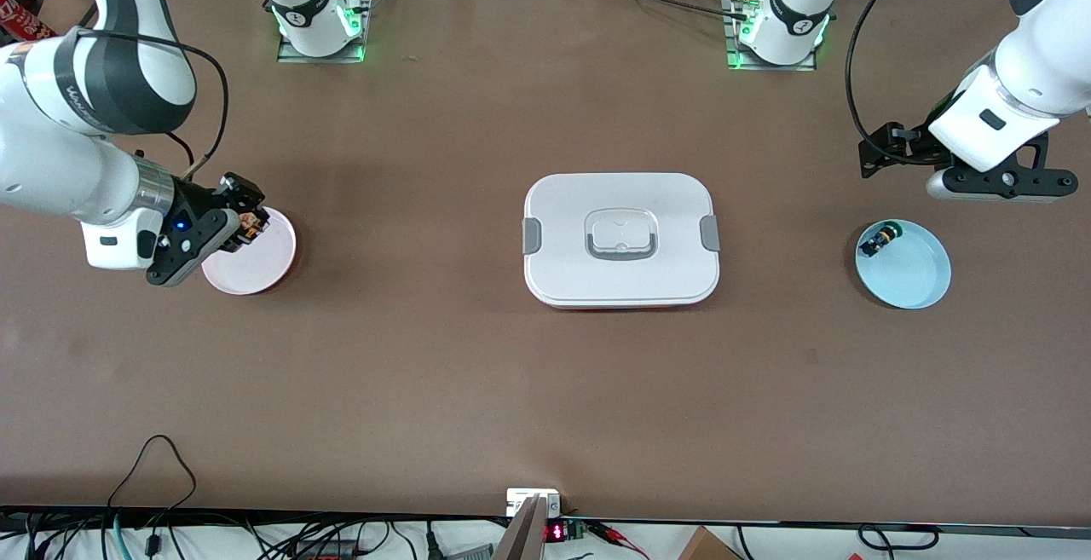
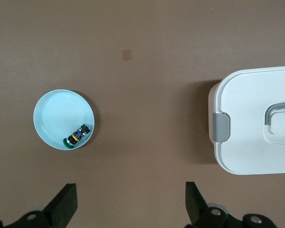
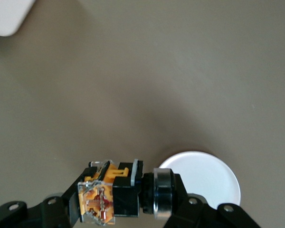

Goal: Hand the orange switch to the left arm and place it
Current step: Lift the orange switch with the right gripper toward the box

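Note:
My right gripper (image 1: 245, 223) is shut on the orange switch (image 3: 118, 194), a small black switch with orange parts, and holds it high above the table; the switch also shows in the front view (image 1: 250, 224). The white lidded box (image 1: 620, 239) sits in the middle of the table, its corner in the right wrist view (image 3: 7, 14) and its end in the left wrist view (image 2: 256, 121). My left gripper (image 2: 130, 204) is open and empty, up over the table beside the light blue plate (image 1: 912, 274).
The light blue plate (image 2: 57, 114) holds a small black switch with blue and yellow-green parts (image 2: 78, 137), also seen in the front view (image 1: 880, 240). The pink plate shows in the right wrist view (image 3: 204, 178). Cables and a small device line the table's near edge.

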